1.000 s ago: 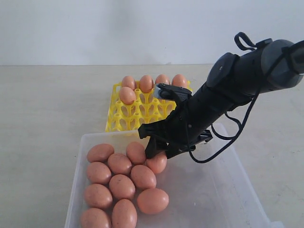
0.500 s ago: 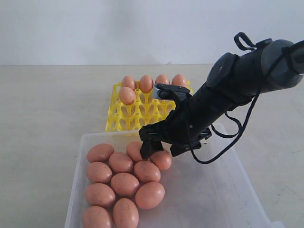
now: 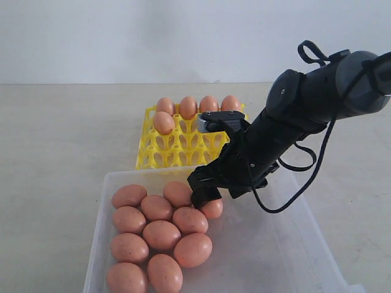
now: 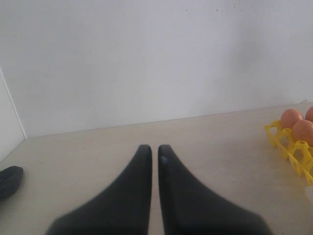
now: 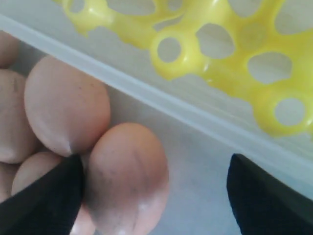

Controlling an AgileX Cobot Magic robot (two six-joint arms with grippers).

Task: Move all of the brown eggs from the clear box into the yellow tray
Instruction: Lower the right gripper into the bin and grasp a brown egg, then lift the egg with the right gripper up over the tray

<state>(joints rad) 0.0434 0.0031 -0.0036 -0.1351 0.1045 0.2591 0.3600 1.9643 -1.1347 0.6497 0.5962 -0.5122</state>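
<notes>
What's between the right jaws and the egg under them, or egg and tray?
Nothing between the right gripper and the egg; a neighbouring egg touches it. The wall of the clear box lies before the yellow tray.

Table (image 3: 61,134): tray (image 3: 183,148) sits at 12 o'clock of box (image 3: 269,256), just behind its far rim. Five eggs (image 3: 188,107) in the tray: four fill the far row, one in the next row at the 9 o'clock end. Eleven more in the box, packed touching in its 9 o'clock half. Right gripper (image 3: 215,194) inside the box at the cluster's 2 o'clock edge.
</notes>
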